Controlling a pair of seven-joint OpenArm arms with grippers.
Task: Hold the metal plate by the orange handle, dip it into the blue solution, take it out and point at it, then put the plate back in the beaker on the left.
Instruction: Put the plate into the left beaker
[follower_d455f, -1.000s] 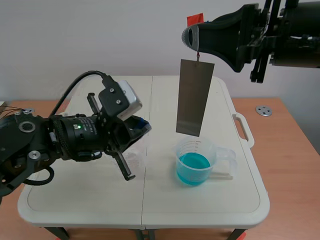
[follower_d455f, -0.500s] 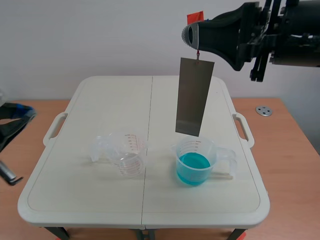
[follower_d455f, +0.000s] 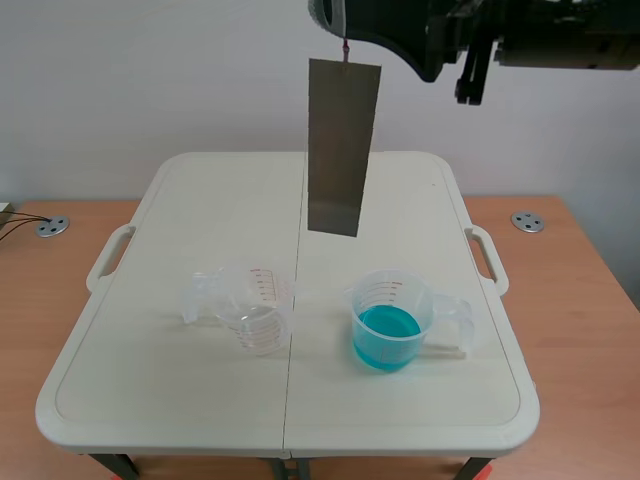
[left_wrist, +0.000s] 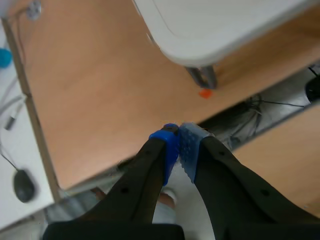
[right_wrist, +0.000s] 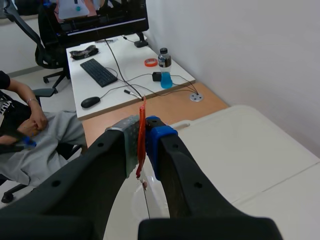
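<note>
The grey metal plate (follower_d455f: 343, 145) hangs upright high over the table, between the two beakers and behind them. Its orange handle (right_wrist: 142, 135) is pinched in my right gripper (right_wrist: 141, 131), which is shut on it; in the scene view that gripper (follower_d455f: 335, 18) sits at the upper edge. The empty clear beaker (follower_d455f: 255, 305) stands left of the table's middle seam. To its right is the beaker of blue solution (follower_d455f: 390, 322). My left gripper (left_wrist: 178, 142) is shut on nothing, off the table over the wooden desk, and absent from the scene view.
The white folding table (follower_d455f: 180, 400) rests on a wooden desk (follower_d455f: 590, 330). In the right wrist view a seated person (right_wrist: 30, 135) is beside a desk with a keyboard (right_wrist: 99, 72) and bottle (right_wrist: 164, 67). One table leg (left_wrist: 202, 77) shows ahead of my left gripper.
My right gripper has carried the plate up and to the left, away from above the blue beaker. The left arm has drawn back out of the scene view.
</note>
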